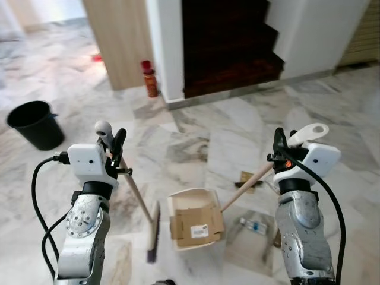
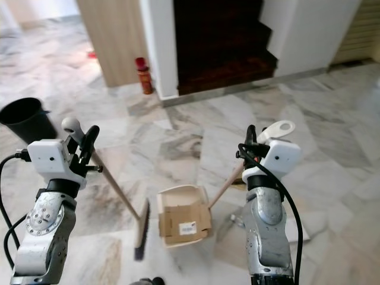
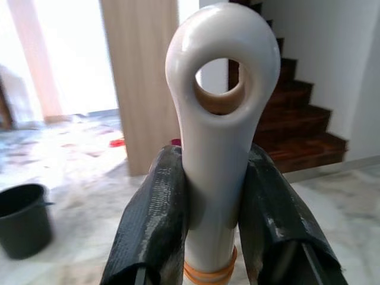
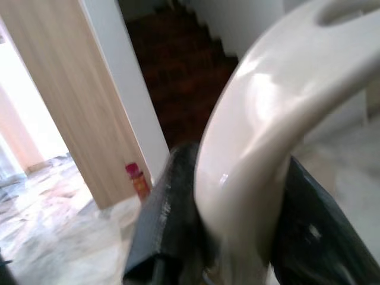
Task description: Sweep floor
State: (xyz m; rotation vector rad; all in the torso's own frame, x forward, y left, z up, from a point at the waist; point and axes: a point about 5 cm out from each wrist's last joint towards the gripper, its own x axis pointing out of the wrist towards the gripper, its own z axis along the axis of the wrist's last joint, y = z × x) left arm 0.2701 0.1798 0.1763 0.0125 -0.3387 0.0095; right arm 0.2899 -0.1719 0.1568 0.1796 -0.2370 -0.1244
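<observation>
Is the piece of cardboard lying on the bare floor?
No, the cardboard piece lies inside the white dustpan, just beside the broom head.

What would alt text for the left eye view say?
The left end effector grips a broom whose head rests on the marble floor beside a dustpan holding cardboard; the right end effector grips the dustpan's handle. A black bucket stands far left, stairs ahead.
</observation>
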